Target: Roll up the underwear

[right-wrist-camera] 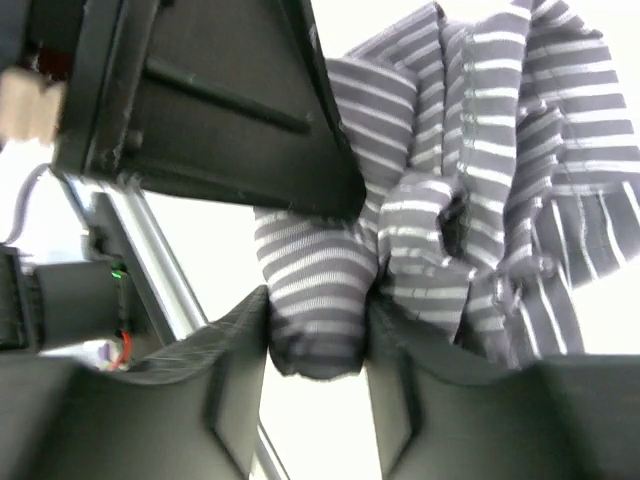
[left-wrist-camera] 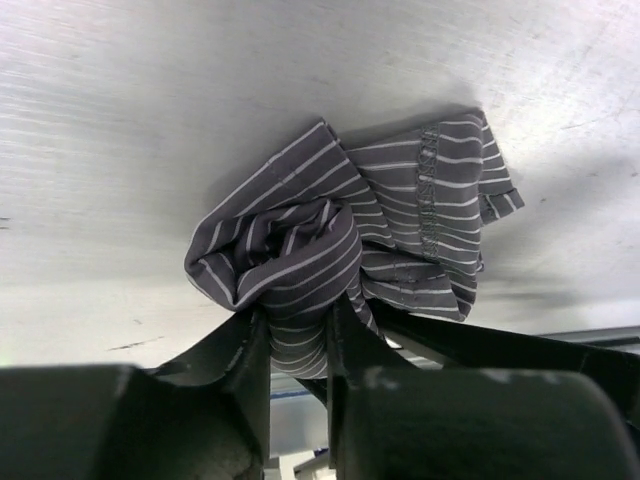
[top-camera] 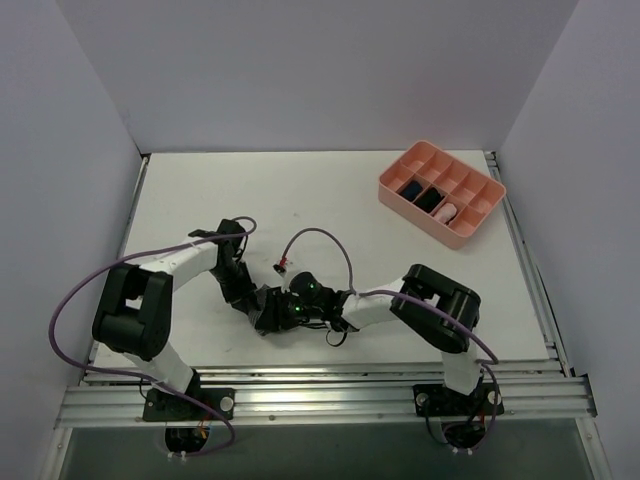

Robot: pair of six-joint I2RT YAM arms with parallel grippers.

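The underwear (left-wrist-camera: 330, 250) is a crumpled, partly rolled bundle of grey striped cloth, also in the right wrist view (right-wrist-camera: 450, 200). My left gripper (left-wrist-camera: 298, 335) is shut on a fold of it. My right gripper (right-wrist-camera: 318, 330) is opening around another fold from the opposite side. In the top view both grippers meet over the table's near middle, the left (top-camera: 268, 312) and the right (top-camera: 296, 312), and they hide most of the cloth. The orange tag is hidden.
A pink divided tray (top-camera: 442, 192) stands at the back right with dark, blue and pink rolled bundles in its compartments. A purple cable (top-camera: 320, 240) loops over the table behind the grippers. Metal rails (top-camera: 330, 385) run along the near edge.
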